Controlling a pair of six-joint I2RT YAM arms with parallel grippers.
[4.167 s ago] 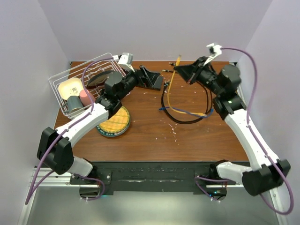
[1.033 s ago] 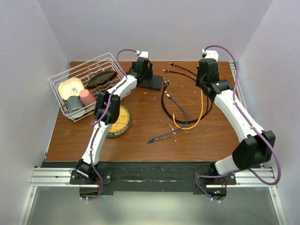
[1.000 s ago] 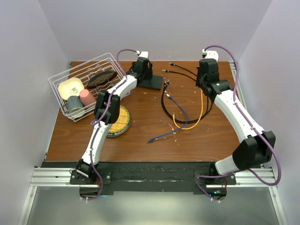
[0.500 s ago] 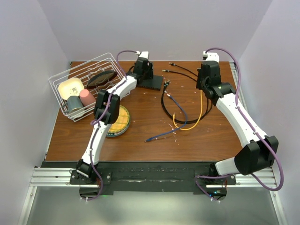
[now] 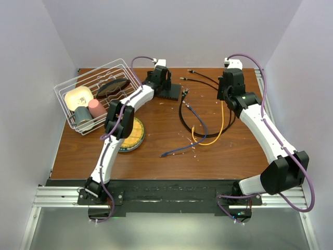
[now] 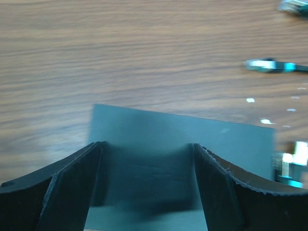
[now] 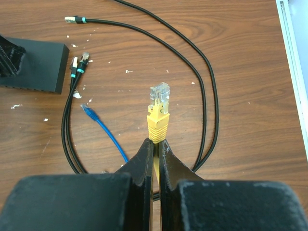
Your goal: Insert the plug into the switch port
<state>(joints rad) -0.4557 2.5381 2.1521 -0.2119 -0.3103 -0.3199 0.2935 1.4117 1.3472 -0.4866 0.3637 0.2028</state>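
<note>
- Nearest, both arm bases were bolted at the front edge of the table (image 5: 156, 164), and each arm was stretched toward the far half of the brown wooden top.
- Just beyond them, a round woven mat (image 5: 130, 135) was laid left of centre, and the loose end of a blue cable (image 5: 179, 150) was trailed across the middle.
- Further in, on the right, the right pincer (image 7: 155, 141) was closed tight on the plug (image 7: 159, 103). It was gripped by its yellow boot, so the clear tip was left free and pointing forward, judged ready to be offered to a socket.
- The plug was held above the wood, well apart from the black switch box (image 7: 36, 65) off to its left. Its yellow cable (image 5: 222, 120) was draped back into a loop on the table.
- On the left, a white wire basket (image 5: 78, 88) of dishes was set well apart from the cables.
- Farther back, the left pincer (image 6: 147, 147) was spread wide directly over the switch box, probably so the box could be steadied against the push of the plug. Whether the fingers (image 6: 72, 183) were touching it could not be told, and nothing was seen gripped.
- The switch port itself could not be made out on the box in any view.
- Farthest, two black cables (image 5: 200, 77) were run along the back.
</note>
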